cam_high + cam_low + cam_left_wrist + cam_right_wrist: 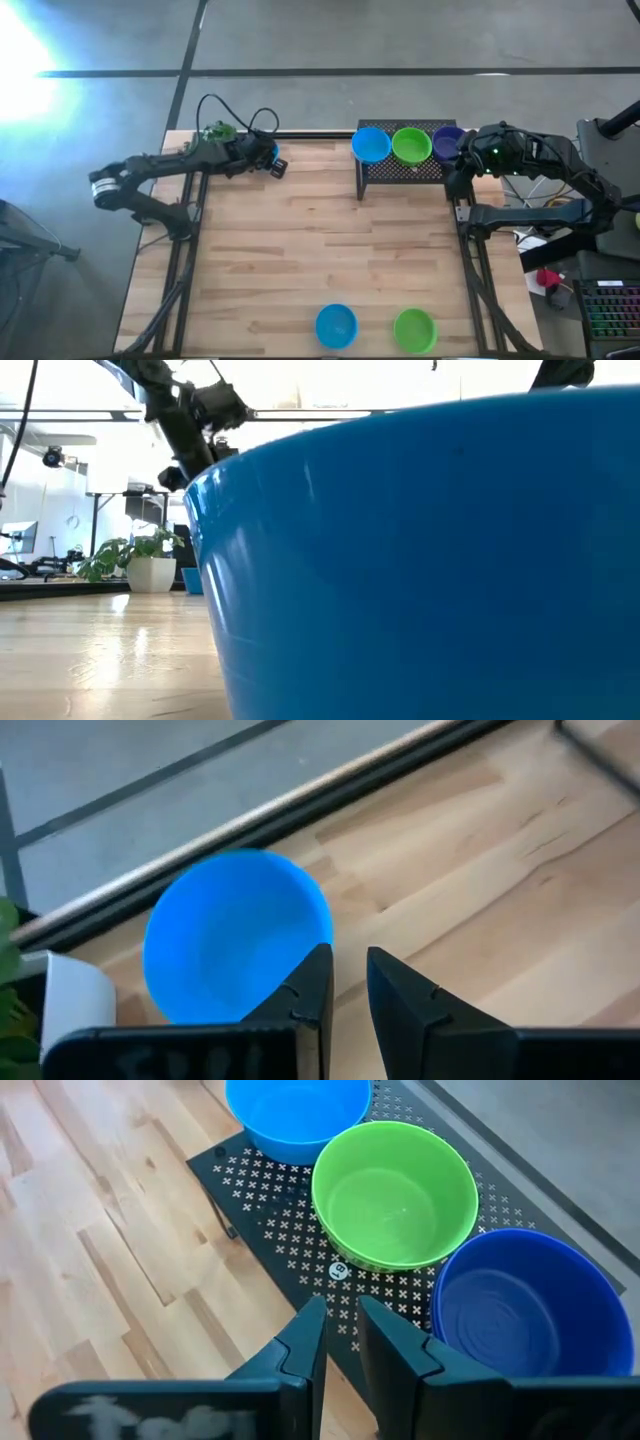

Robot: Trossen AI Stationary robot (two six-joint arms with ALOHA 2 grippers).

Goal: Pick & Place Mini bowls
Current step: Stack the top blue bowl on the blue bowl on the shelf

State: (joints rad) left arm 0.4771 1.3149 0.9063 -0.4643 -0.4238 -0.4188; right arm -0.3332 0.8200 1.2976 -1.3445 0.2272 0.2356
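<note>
— Where are the mini bowls?
— Three sit on the black perforated rack [400,168]: blue bowl [371,145], green bowl [411,145], purple bowl [447,143]. Two more sit near the surface's [300,250] front edge.
— And the arms?
— The right gripper [340,1330] hovers over the rack, fingers narrowly apart, empty. The left gripper [345,982] hangs beside another blue bowl [236,935], fingers narrowly apart.

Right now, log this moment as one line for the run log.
left claw: empty, beside blue bowl at table's far edge | right claw: empty, over black rack | rack holds blue, green, purple bowls | two bowls at near edge
</note>
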